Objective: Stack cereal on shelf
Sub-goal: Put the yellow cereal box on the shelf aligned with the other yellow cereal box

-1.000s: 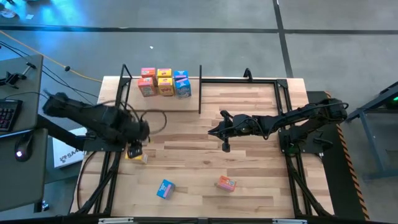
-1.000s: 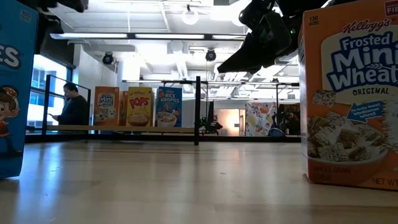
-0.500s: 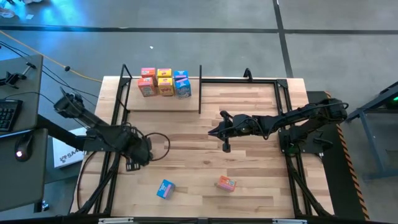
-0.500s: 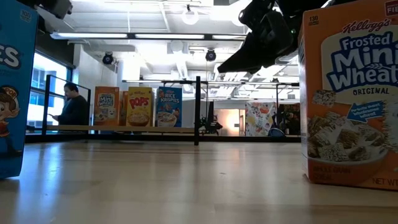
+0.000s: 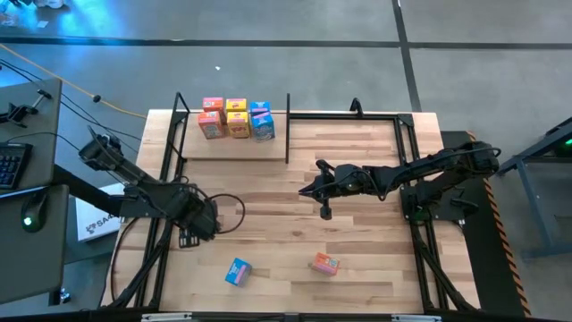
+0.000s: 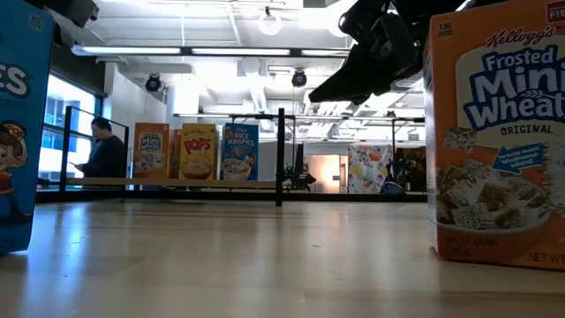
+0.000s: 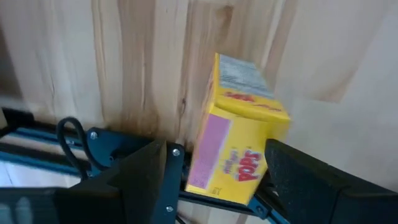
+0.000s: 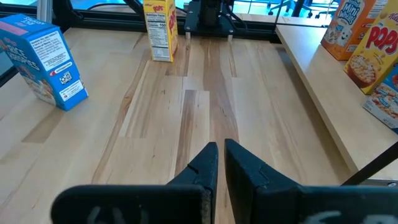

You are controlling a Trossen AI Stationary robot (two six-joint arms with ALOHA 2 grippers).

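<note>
My left gripper point(image 5: 191, 234) points down at the table's left edge, open. A yellow cereal box point(image 7: 239, 137) stands between its two fingers, which flank it. The arm hides this box in the high view; the right wrist view shows it upright point(image 8: 160, 28). My right gripper point(image 5: 304, 190) hovers shut over mid table, touching nothing. Several cereal boxes point(image 5: 237, 119) stand in a row on the shelf point(image 5: 234, 146) at the far left. A blue box point(image 5: 238, 271) and an orange box point(image 5: 325, 264) stand near the front edge. My left gripper comes at the yellow box from above, one finger on either side of it. One finger point(image 7: 305, 174) lies right beside the box's printed side point(image 7: 258, 165), and a gap shows at the other finger. I cannot tell whether either finger touches it. The box stands on the table.
Black frame rails point(image 7: 118, 155) run along the table's left edge just beside the yellow box. An upright black post point(image 5: 288, 125) bounds the shelf on its right. A person point(image 6: 104, 152) stands beyond the table. Bare wood point(image 5: 268, 215) lies between the arms.
My left gripper has gone toward the table's near edge and down, over the yellow box, which now lies hidden under it in the high view. For the last half second it has moved only a little.
</note>
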